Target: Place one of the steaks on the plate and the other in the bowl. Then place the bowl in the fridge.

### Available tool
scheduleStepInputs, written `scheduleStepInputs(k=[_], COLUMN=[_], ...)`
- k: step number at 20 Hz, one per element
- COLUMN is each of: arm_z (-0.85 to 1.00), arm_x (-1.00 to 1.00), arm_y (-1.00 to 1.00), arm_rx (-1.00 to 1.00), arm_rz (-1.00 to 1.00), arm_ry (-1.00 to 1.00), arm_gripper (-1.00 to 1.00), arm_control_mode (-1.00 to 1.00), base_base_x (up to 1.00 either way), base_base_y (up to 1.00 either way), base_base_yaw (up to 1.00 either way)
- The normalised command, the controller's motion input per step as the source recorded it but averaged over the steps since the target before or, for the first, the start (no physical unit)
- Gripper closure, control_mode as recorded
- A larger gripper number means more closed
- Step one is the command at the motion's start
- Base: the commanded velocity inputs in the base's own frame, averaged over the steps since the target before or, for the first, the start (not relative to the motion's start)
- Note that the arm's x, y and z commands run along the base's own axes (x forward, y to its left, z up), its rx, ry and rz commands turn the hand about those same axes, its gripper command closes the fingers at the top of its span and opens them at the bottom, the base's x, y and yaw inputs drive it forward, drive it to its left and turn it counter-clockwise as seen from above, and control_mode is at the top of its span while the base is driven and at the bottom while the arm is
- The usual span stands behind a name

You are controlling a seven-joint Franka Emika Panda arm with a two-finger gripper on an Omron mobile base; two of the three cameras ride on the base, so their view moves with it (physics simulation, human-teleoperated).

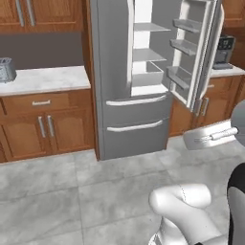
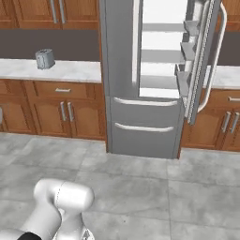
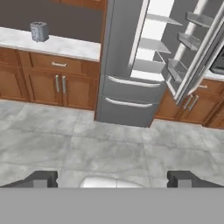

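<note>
The tall grey fridge (image 1: 134, 119) (image 2: 140, 126) (image 3: 127, 105) stands ahead across the tiled floor. Its right door (image 1: 198, 52) (image 2: 206, 56) is swung wide open and its left door is shut. White shelves inside the open half look bare, and two drawers with horizontal handles sit below. My gripper (image 3: 111, 179) is open, its two dark fingertips (image 3: 41, 178) far apart with nothing between them, well back from the fridge and pointing at it. The steaks, the plate and the bowl are out of view.
Wooden cabinets with a pale stone counter (image 1: 48, 79) (image 2: 56, 70) flank the fridge. A toaster (image 1: 5, 69) (image 2: 44, 58) (image 3: 39, 31) sits on the left counter and a coffee machine (image 1: 224, 50) on the right one. Grey floor tiles (image 2: 140, 187) lie between me and the fridge.
</note>
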Motion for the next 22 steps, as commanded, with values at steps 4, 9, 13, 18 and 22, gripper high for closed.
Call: scheduleStepInputs(k=[4, 9, 13, 18, 22], arm_z=[0.00, 0.00, 0.00, 0.00, 0.00], arm_x=[0.00, 0.00, 0.00, 0.00, 0.00], arm_y=[0.00, 0.00, 0.00, 0.00, 0.00], arm_rx=[0.00, 0.00, 0.00, 0.00, 0.00], arm_rz=[0.00, 0.00, 0.00, 0.00, 0.00], arm_ry=[0.00, 0.00, 0.00, 0.00, 0.00], arm_gripper=[-1.00, -1.00, -1.00, -1.00, -1.00], arm_control_mode=[1.00, 1.00, 1.00, 1.00, 1.00], base_base_x=[-1.00, -0.26, 0.00, 0.00, 0.00], base_base_y=[-0.83, -0.08, 0.01, 0.01, 0.01], base_base_yaw=[0.25, 0.96, 1.00, 1.00, 1.00])
